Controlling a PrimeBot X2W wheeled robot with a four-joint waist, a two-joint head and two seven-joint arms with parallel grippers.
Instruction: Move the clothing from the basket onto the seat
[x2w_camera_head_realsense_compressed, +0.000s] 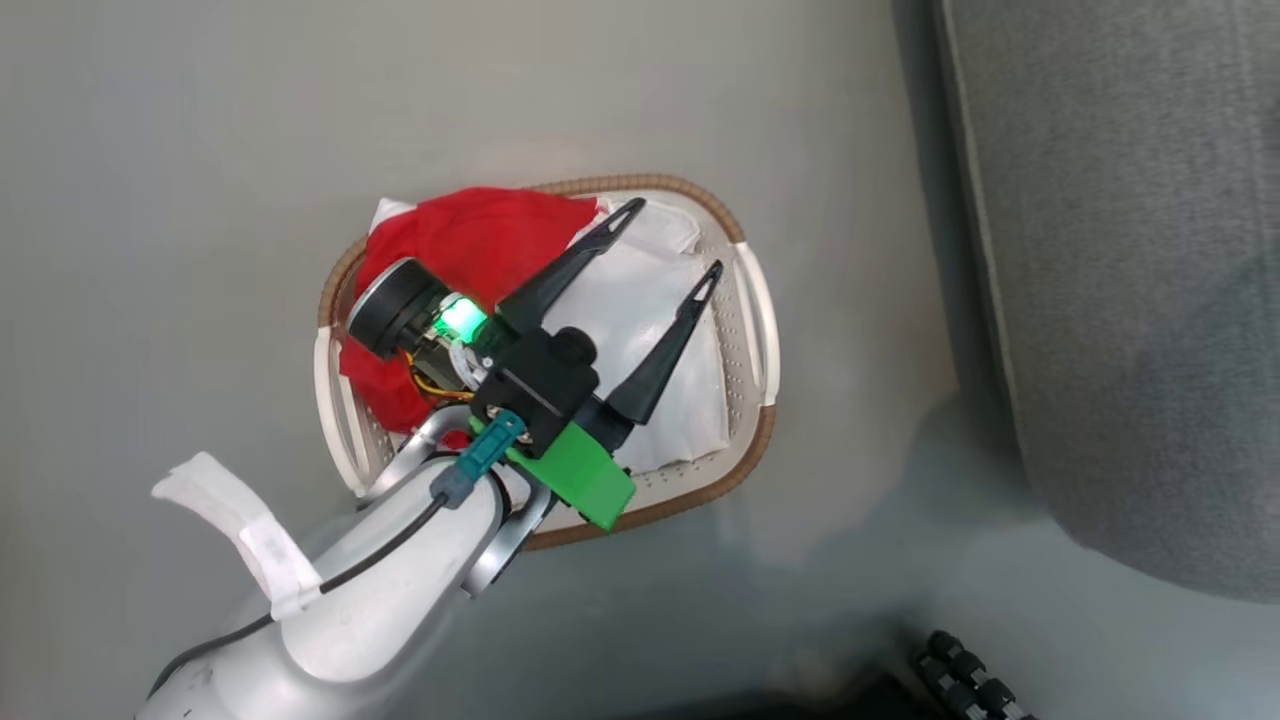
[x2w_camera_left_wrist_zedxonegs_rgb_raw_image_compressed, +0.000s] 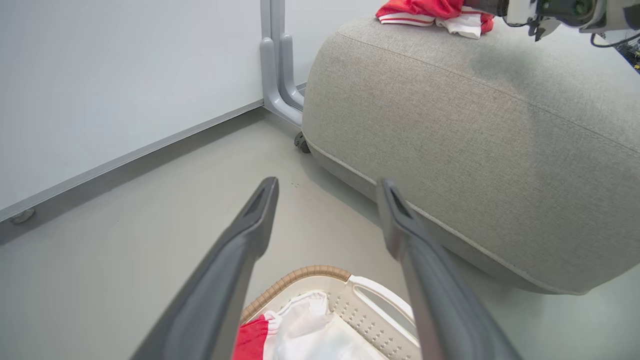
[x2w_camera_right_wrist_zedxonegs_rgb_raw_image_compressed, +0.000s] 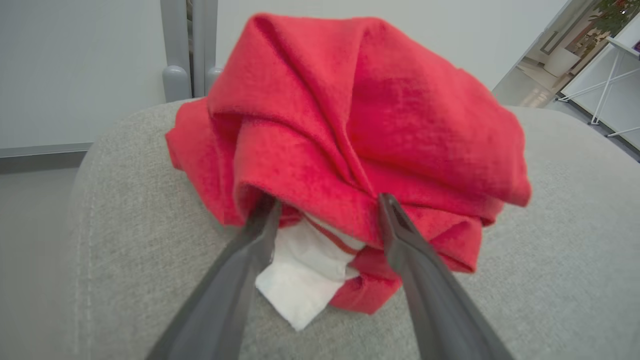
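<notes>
Left gripper (x2w_camera_head_realsense_compressed: 675, 237) is hovering over the basket (x2w_camera_head_realsense_compressed: 640, 181), fingers spread wide, nothing between them. Right gripper (x2w_camera_right_wrist_zedxonegs_rgb_raw_image_compressed: 328, 200) is sitting at the red garment on the seat (x2w_camera_right_wrist_zedxonegs_rgb_raw_image_compressed: 360, 115), fingers likewise apart, tips poking into the lower folds, not pinching.

Basket: oval, with a white perforated plastic wall, brown woven rim and white loop handles. It is sitting on smooth grey floor (x2w_camera_head_realsense_compressed: 200, 150) near the seat (x2w_camera_head_realsense_compressed: 1130, 250), not touching it. White liner (x2w_camera_head_realsense_compressed: 620, 300) is lying crumpled across most of the inside. Red garment in the basket (x2w_camera_head_realsense_compressed: 470, 240) is bunching at the robot's-left end, with a white corner draping over the rim. The left arm's wrist and fingers are covering part of it and the basket's middle in the head view.

Seat: big rounded cushion in coarse grey woven upholstery, with a stitched seam running along the lower edge. The garment on it is soft and matte, heaping in thick folds. A white panel with a thin red line is showing underneath, between the fingers. In the left wrist view its white stripe trim is showing at the cushion's top.

Around: pale wall panel (x2w_camera_left_wrist_zedxonegs_rgb_raw_image_compressed: 100, 75). A grey stand leg (x2w_camera_left_wrist_zedxonegs_rgb_raw_image_compressed: 272, 65) with a small caster (x2w_camera_left_wrist_zedxonegs_rgb_raw_image_compressed: 301, 142) is standing just beside the cushion's corner. A green block (x2w_camera_head_realsense_compressed: 580, 475) is sitting on the left gripper body, and a green light (x2w_camera_head_realsense_compressed: 460, 318) is glowing at the wrist. Dark ribbed part (x2w_camera_head_realsense_compressed: 965, 675) at the head view's bottom right: cannot tell what it is.
</notes>
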